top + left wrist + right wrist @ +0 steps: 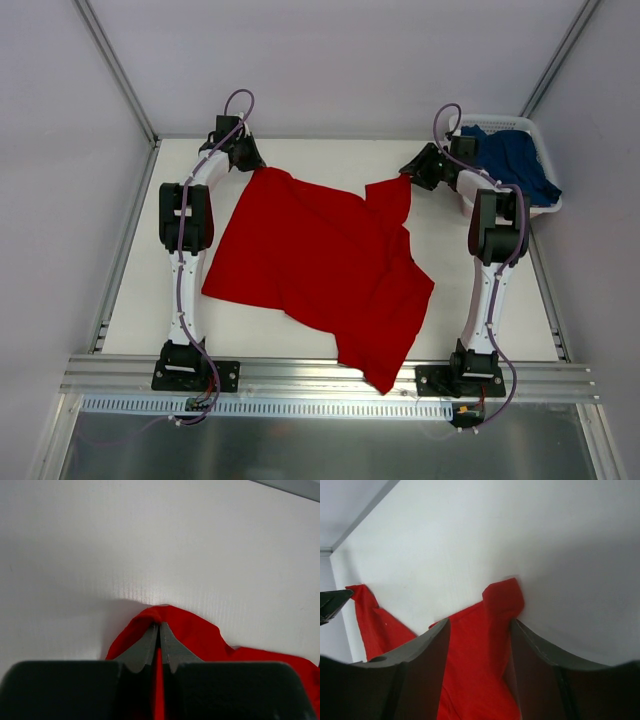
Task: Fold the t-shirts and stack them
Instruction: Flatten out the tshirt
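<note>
Lying rumpled on table (330, 160): soft red shirt (320, 260). Left claw (159, 624) clamps its corner; right claw (479, 624) apart, straddling it. Overhead alone shows navy shirt (515, 165), basket (500, 121).

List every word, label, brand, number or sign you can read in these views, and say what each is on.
No readable text in any view.
Red t-shirt: plain, no print or tag showing.
Navy t-shirt in the white basket: plain where it shows.
Table: white, unmarked.
Fittings at the arm bases: too small to tell whether they carry text.
</note>
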{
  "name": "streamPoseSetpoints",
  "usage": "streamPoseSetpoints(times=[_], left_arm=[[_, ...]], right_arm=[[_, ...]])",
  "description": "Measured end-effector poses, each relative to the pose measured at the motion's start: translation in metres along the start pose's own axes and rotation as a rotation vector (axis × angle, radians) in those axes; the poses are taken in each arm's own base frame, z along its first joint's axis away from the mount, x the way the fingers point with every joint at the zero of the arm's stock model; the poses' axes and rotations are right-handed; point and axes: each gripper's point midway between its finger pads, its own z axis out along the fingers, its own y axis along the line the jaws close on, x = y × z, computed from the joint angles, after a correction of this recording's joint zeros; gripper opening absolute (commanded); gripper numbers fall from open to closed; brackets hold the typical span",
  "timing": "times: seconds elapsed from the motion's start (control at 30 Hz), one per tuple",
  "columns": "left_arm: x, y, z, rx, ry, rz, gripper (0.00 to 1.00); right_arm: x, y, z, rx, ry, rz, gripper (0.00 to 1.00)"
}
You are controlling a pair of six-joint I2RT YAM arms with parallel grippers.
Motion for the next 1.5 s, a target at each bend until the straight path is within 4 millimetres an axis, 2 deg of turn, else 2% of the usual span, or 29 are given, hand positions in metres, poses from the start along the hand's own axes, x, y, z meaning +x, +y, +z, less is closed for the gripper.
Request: streamPoseSetpoints(times=[0.33, 0.37, 0.43, 0.47, 0.73, 0.97, 1.07, 1.2, 1.33, 1.5], left_arm=[[0.0, 0.0, 0.0, 0.0, 0.0, 0.0, 0.0], [0.0, 0.0, 0.0, 0.0, 0.0, 0.0, 0.0], [0.0, 0.0, 0.0, 0.0, 0.0, 0.0, 0.0], [0.0, 0.0, 0.0, 0.0, 0.0, 0.0, 0.0], [-0.001, 0.001, 0.0, -0.001, -0.001, -0.002, 0.0], [-0.006, 0.013, -0.003, -0.016, -0.011, -0.016, 0.0], [-0.01, 0.018, -0.006, -0.025, -0.017, -0.023, 0.0], [-0.016, 0.018, -0.019, -0.033, -0.028, -0.025, 0.0], [-0.032, 0.006, -0.042, -0.028, -0.067, -0.016, 0.0], [-0.056, -0.017, -0.082, -0.003, -0.135, 0.002, 0.0]], right_arm=[[0.004, 0.008, 0.004, -0.069, -0.008, 0.031, 0.2], [0.005, 0.008, 0.004, -0.073, -0.008, 0.03, 0.14], [0.006, 0.009, 0.004, -0.08, -0.007, 0.028, 0.08], [0.007, 0.009, 0.005, -0.083, -0.005, 0.028, 0.0], [0.014, 0.009, 0.002, -0.088, 0.001, 0.027, 0.0], [0.018, 0.01, -0.011, -0.063, 0.013, 0.035, 0.0], [0.012, 0.019, -0.024, -0.056, -0.001, 0.014, 0.0], [-0.004, 0.046, -0.053, -0.072, -0.043, -0.042, 0.0], [-0.017, 0.075, -0.088, -0.089, -0.086, -0.11, 0.0], [-0.03, 0.117, -0.141, -0.113, -0.154, -0.212, 0.0]])
